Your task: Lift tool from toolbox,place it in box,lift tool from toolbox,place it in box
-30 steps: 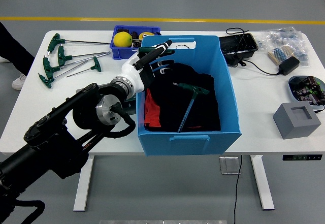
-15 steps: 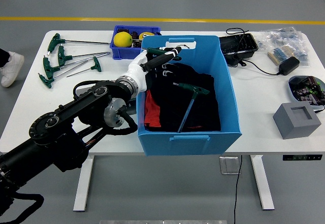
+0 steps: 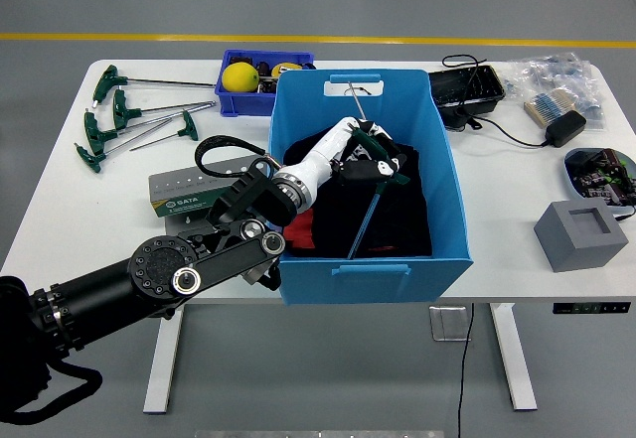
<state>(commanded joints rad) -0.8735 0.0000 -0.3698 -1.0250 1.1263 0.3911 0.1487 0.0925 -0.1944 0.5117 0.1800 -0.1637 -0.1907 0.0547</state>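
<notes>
- White table (image 3: pixel 497 215): we log it as the base for everything, cluttered at the far right with cables and small parts.
- Left arm (image 3: pixel 149 284): we see it reaching from the lower left over the near-left wall of the box, its forearm crossing the rim.
- Blue box (image 3: pixel 447 185): we place it mid-table, lined with dark cloth (image 3: pixel 397 224) and a red patch.
- Toolbox (image 3: pixel 189 192): a grey-green case lies just left of the box, partly hidden by the arm.
- Small blue bin (image 3: pixel 231 100): behind the box, holding a yellow ball.
- Loose T-handle tools (image 3: pixel 124 120): we count several, green-handled, at the table's far left, well apart from the box.
- Left hand (image 3: pixel 353 158): inside the box, fingers curled around a green-handled T-wrench (image 3: pixel 360 110) whose thin shaft points up toward the far wall; we judge the grip closed, not released.
- Second T-wrench (image 3: pixel 366 215): already lying on the cloth, just beside the hand.
- Right hand: not in view.
- Risks, as we judge them: the held shaft could catch the far wall or handle slot on release; the fingers could snag the cloth or drag the resting wrench when pulled out; the forearm could nudge the box rim and shift the box.
</notes>
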